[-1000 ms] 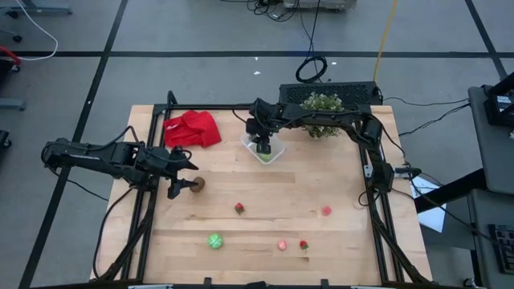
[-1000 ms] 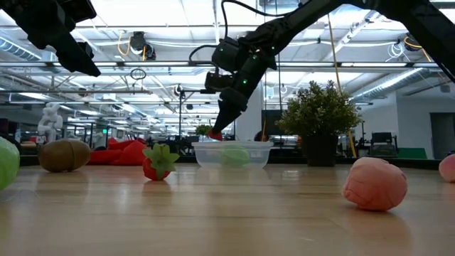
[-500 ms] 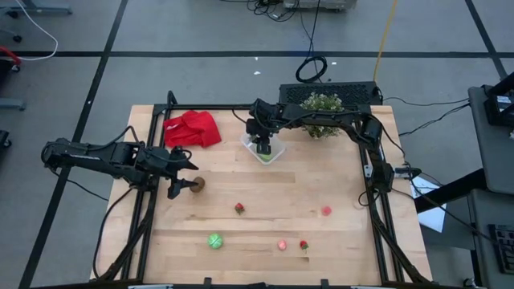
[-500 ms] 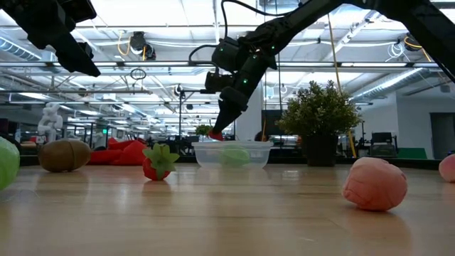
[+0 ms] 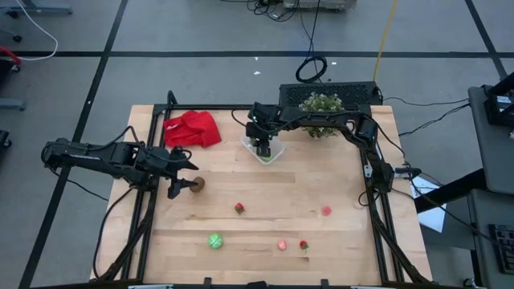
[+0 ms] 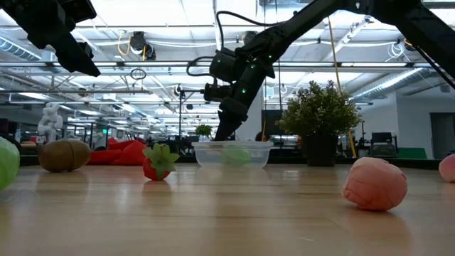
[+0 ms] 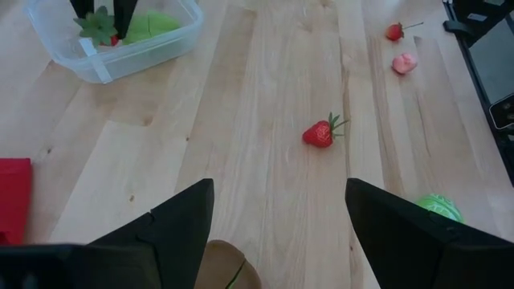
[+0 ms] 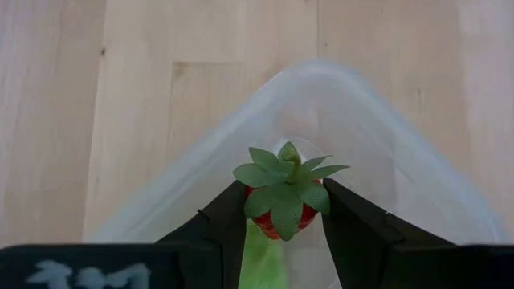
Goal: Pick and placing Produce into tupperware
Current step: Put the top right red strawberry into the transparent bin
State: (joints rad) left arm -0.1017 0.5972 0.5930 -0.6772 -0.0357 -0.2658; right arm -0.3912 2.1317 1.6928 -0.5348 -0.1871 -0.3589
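A: Where is the right tool [image 8: 278, 210]?

B: Over the clear tub [image 5: 264, 151] near the back of the counter [image 5: 265, 201], just beside the potted plant [image 5: 321, 113]. Its fingers are pinching a strawberry [image 8: 282, 197] with a leafy green top. In the right wrist view the berry sits between the two dark fingers, above the tub's rounded corner.

A: Anything in the tub?

B: A pale green piece [image 7: 149, 23] lies on its floor. The left wrist view shows it beside the held strawberry.

A: And the left tool [image 5: 180, 173]?

B: It hangs over the left side of the counter, fingers spread wide and holding nothing. A brown kiwi [image 5: 197, 185] lies on the wood just under its tips.

A: What else is loose?

B: A second strawberry [image 5: 239, 209] lies mid-counter. Toward the front are a green round piece [image 5: 214, 240], a pink piece [image 5: 283, 245] and a small red one with a stem [image 5: 303, 245]. Another pink piece [image 5: 326, 211] lies to the right, well apart from the tub. A red cloth [image 5: 193, 129] is bunched at the back left.
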